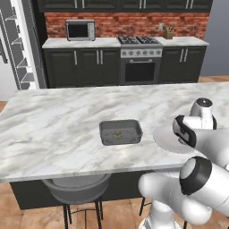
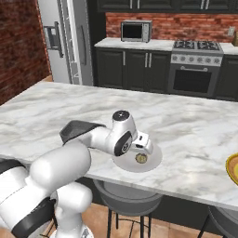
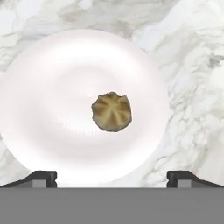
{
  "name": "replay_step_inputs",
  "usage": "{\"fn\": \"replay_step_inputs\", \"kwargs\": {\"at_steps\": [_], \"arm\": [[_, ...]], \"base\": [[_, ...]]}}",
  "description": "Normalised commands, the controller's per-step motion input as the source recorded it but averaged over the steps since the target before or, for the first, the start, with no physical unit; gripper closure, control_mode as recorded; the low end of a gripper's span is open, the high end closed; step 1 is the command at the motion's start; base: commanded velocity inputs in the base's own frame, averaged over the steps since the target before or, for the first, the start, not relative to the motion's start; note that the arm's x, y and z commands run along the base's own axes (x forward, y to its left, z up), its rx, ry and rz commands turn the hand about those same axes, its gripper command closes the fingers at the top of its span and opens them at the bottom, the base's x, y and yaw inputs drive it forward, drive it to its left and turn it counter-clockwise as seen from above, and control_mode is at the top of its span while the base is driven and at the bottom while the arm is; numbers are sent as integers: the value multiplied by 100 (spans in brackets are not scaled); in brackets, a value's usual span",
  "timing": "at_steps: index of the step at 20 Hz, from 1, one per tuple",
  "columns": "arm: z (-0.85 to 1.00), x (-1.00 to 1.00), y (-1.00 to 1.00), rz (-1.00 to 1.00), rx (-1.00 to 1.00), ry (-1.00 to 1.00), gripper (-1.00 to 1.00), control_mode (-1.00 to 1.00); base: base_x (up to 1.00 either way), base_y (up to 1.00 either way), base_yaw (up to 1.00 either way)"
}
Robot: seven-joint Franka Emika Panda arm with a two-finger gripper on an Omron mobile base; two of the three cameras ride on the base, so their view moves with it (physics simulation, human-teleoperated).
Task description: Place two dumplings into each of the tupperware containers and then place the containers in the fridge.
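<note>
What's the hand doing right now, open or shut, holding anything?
Hand: open and empty, over the dumpling on the white plate.

Round white plate [image 3: 52, 87] on the marble island counter [image 1: 53, 120]; microwave [image 1: 80, 30] and stove [image 1: 140, 58] behind

The arm [image 2: 69, 162] is glossy white, built of thick rounded segments with black bands at the joints. A round grey cap with a dark centre tops one joint. The two fingertips [image 3: 41, 178] are small, dark and wedge-shaped.
</note>
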Motion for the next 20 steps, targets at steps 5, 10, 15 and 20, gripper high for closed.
{"fn": "replay_step_inputs", "kwargs": {"at_steps": [5, 10, 15, 20], "arm": [[-6, 25, 0, 3, -4, 17, -100, -100], [-42, 26, -7, 4, 0, 15, -100, -100], [-34, 31, -17, 4, 0, 4, -100, -100], [-21, 23, -16, 3, 0, 0, -100, -100]], "base": [[0, 0, 0], [0, 0, 0], [0, 0, 0], [0, 0, 0]]}}
